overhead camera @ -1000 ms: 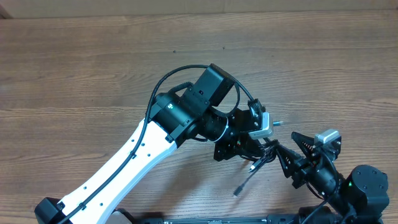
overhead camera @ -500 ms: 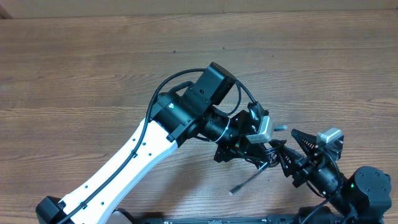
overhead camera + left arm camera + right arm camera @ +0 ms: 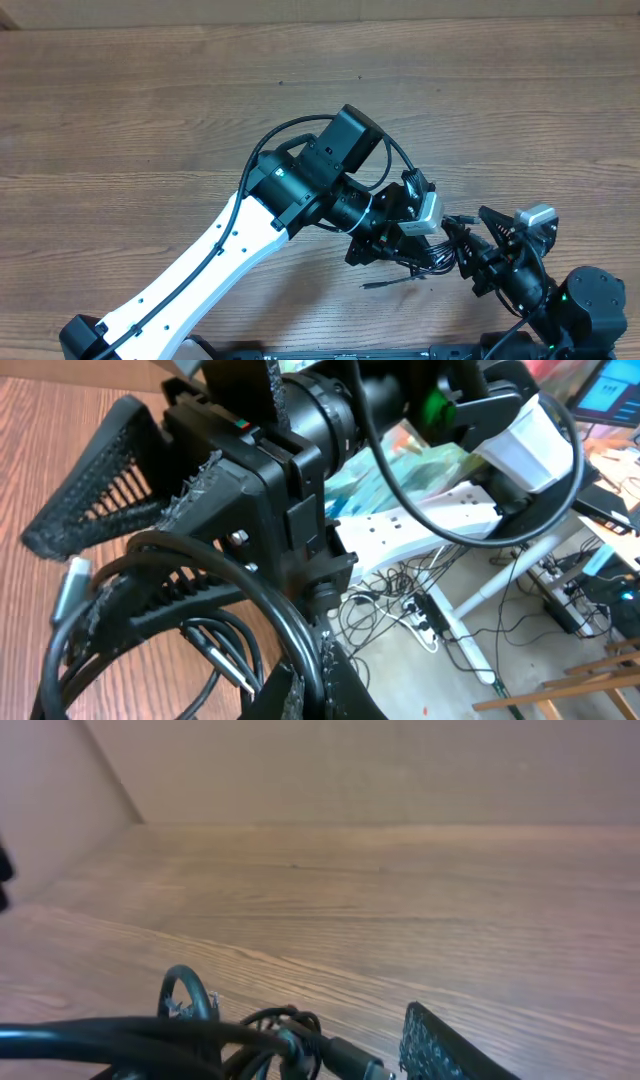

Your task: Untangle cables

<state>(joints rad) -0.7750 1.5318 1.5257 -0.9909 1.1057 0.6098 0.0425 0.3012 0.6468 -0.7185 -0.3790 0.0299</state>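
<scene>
Cables [image 3: 437, 262] judged light, limp, springy; pinched in closed left gripper [image 3: 405, 258] near desk's [image 3: 150, 120] front edge; right gripper [image 3: 462, 245] spread around loops. Plug end [image 3: 68, 588] suggested as hold.

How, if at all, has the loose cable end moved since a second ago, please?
Yes. The loose end of the cables has swung left and away from the black rail along the overhead view's bottom edge, lying flatter now.

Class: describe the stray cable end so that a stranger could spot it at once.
Find the white left arm on the wooden table. At its black tip, the cables bunch in a knot. One thin straight end sticks out leftward, alone.
</scene>
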